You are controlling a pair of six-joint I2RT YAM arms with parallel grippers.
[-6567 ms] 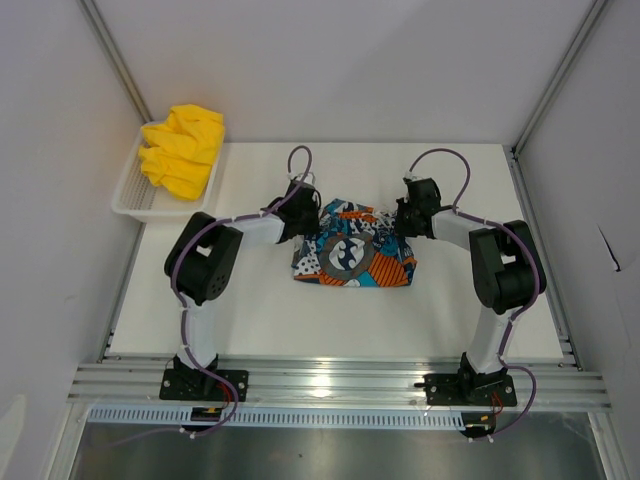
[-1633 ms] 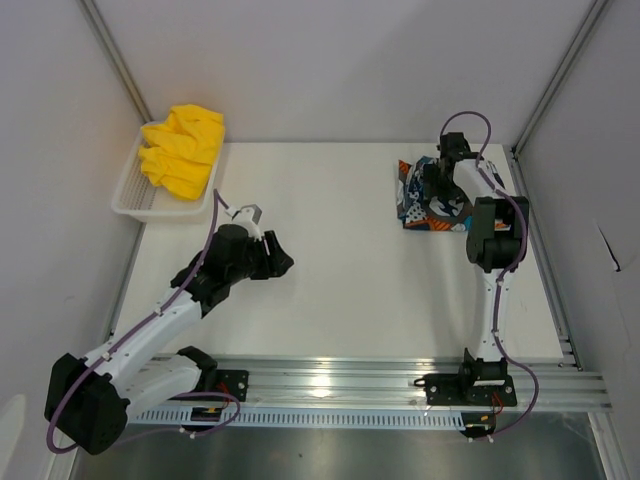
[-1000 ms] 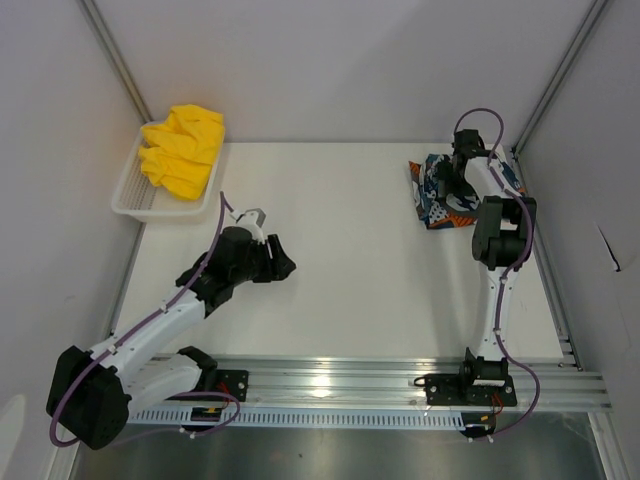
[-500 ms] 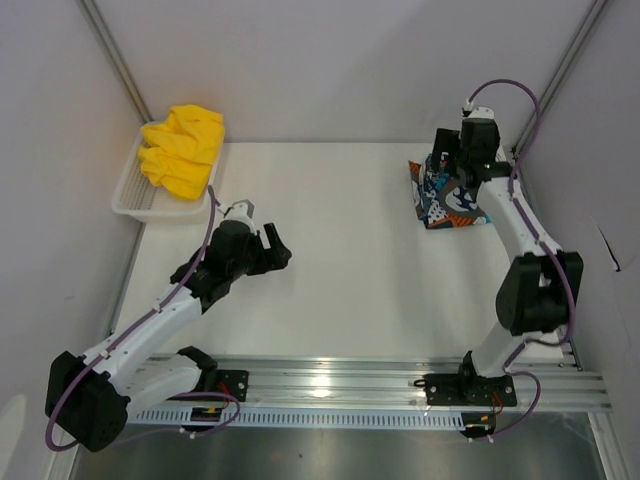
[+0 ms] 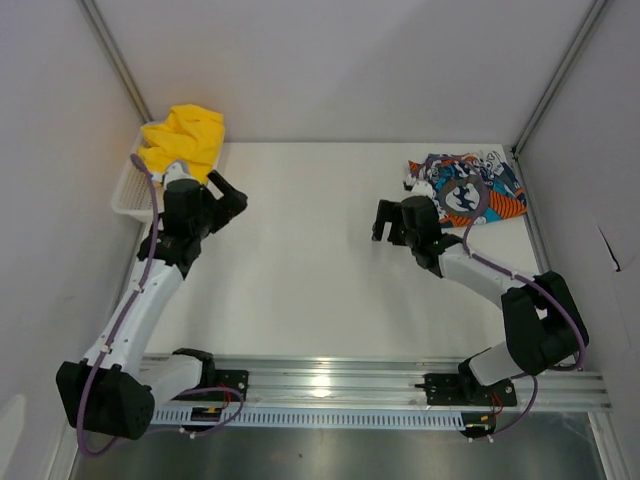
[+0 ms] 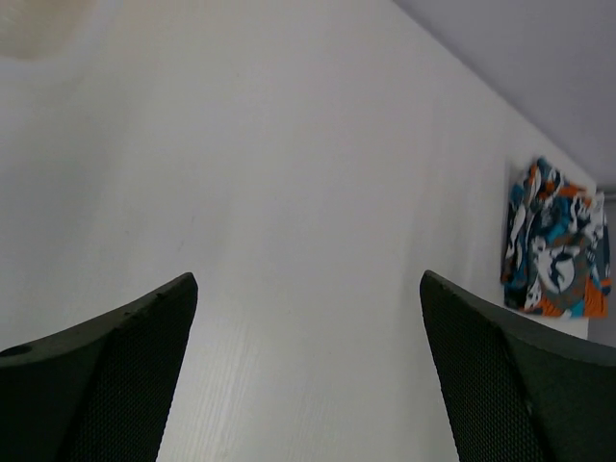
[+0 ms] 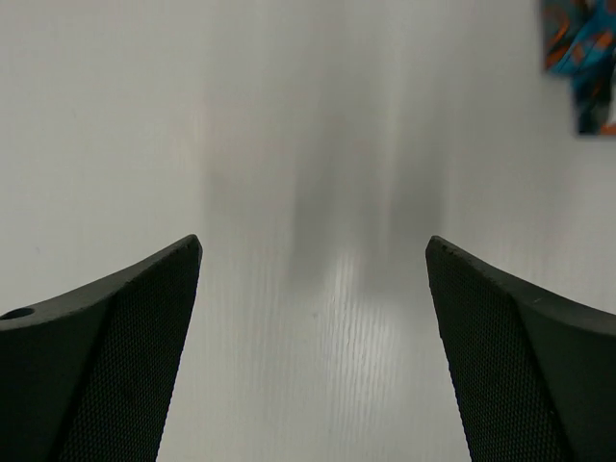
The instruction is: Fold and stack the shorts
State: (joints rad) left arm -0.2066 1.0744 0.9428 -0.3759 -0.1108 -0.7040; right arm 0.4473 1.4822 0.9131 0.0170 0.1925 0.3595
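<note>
The yellow shorts (image 5: 185, 135) lie bunched in the white mesh basket (image 5: 125, 195) at the far left corner. Just to their right, my left gripper (image 5: 230, 192) hovers open over bare table, holding nothing. The printed shorts (image 5: 465, 190) lie folded at the far right corner of the table, and I see them again in the left wrist view (image 6: 556, 252) and the right wrist view (image 7: 582, 58). My right gripper (image 5: 378, 222) stands open to their left, apart from them. Both wrist views show wide jaws, left (image 6: 308, 279) and right (image 7: 314, 243), with only tabletop between them.
Grey walls with metal posts close in the table on three sides. An aluminium rail (image 5: 330, 378) runs along the near edge under both arm bases. The right arm's purple cable (image 5: 466, 195) loops over the printed shorts.
My left arm has swung up and left to the basket, its jaws opening wider. My right arm has drawn back from the printed shorts toward the table's middle, leaving them in the far right corner.
</note>
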